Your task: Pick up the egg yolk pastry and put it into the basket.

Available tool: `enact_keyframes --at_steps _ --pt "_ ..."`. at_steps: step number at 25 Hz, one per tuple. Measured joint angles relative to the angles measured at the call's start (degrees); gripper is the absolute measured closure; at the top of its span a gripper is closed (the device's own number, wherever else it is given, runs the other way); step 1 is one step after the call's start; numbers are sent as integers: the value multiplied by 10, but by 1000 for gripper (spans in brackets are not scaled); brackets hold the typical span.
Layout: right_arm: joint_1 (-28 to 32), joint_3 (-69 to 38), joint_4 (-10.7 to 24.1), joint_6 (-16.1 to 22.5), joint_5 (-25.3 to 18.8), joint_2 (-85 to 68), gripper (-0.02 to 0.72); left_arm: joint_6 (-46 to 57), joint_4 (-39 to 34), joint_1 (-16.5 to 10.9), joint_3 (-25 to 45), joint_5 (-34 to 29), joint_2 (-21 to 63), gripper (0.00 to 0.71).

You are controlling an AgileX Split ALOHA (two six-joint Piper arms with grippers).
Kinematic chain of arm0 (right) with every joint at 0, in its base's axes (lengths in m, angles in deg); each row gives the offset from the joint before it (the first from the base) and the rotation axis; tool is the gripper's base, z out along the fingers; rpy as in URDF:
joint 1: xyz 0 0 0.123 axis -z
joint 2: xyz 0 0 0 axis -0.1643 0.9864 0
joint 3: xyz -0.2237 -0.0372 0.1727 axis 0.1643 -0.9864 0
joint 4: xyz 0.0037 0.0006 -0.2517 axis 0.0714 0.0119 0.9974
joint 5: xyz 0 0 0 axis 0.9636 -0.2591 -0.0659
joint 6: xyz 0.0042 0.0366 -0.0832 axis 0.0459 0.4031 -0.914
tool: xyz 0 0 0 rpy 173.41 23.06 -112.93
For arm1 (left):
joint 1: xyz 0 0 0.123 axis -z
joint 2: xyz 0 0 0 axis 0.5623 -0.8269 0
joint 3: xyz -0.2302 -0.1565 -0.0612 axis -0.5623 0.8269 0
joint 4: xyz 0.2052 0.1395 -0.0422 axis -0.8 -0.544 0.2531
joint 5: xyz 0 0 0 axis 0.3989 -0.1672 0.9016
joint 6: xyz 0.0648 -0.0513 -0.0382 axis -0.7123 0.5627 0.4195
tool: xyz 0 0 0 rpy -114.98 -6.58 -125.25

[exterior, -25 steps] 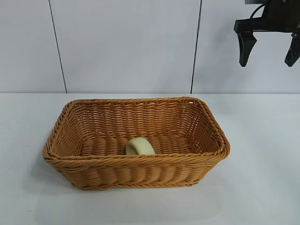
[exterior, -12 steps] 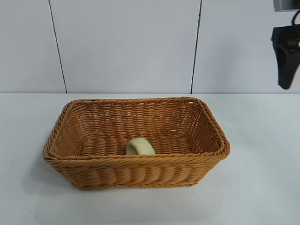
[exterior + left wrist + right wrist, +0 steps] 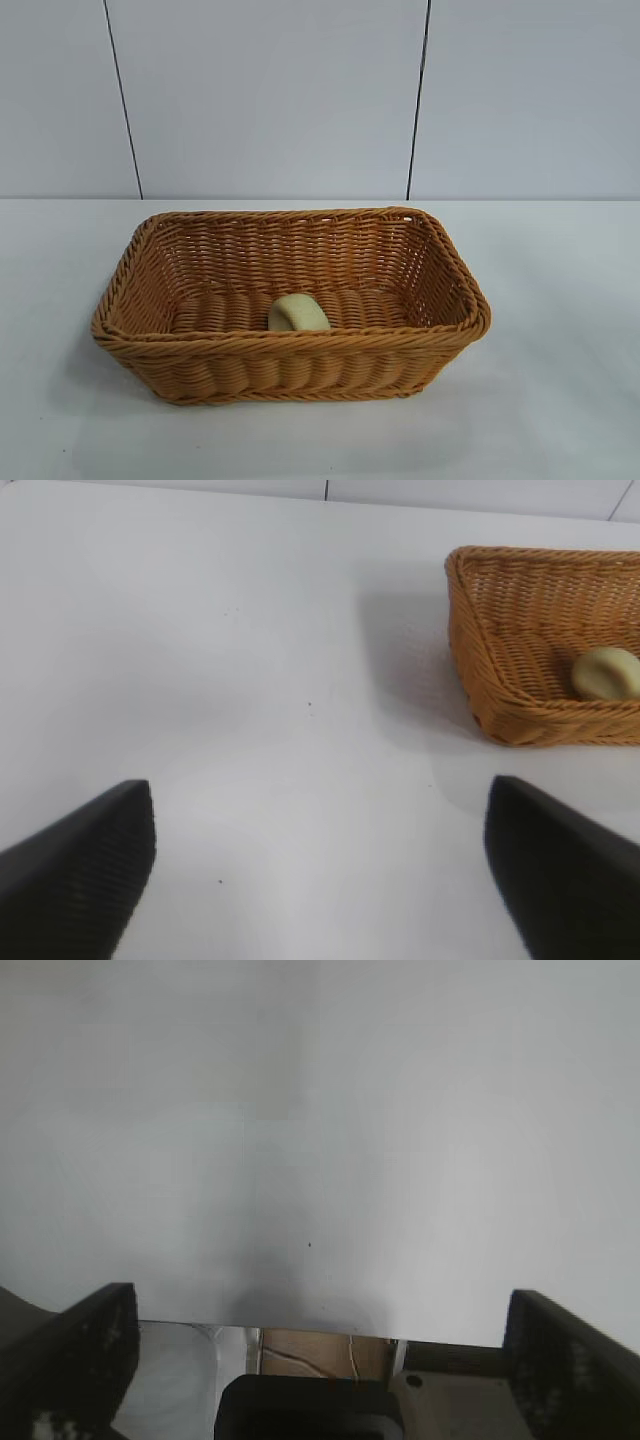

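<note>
I see the pastry (image 3: 298, 313) lying inside the basket (image 3: 140, 330), against its near wall, so the placing looks done. My left gripper (image 3: 320, 880) hangs spread wide over bare table (image 3: 250, 680), basket off ahead to one side. My right gripper (image 3: 320, 1360) is also wide open, nothing between its fingers. The pastry looks soft and light; I'd pinch it gently across the dome.

no readable text, no labels, no brand marks, no numbers, no signs anywhere, woven basket (image 3: 290, 345) plain, desk (image 3: 560, 300) unmarked, wall panels blank
</note>
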Motion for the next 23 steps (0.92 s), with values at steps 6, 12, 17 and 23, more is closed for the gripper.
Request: enact_keyframes --at_steps 6,12,17,23 --pt "0 -1 -1 0 0 -147 18 0 0 0 0 0 0 20" --pt "0 -3 -1 0 0 -280 18 0 -1 0 0 0 0 20" --pt "0 -3 -4 0 -1 -315 18 0 -1 0 0 0 0 20" --pt "0 -3 -9 -1 -1 -318 18 0 -1 0 0 0 0 20"
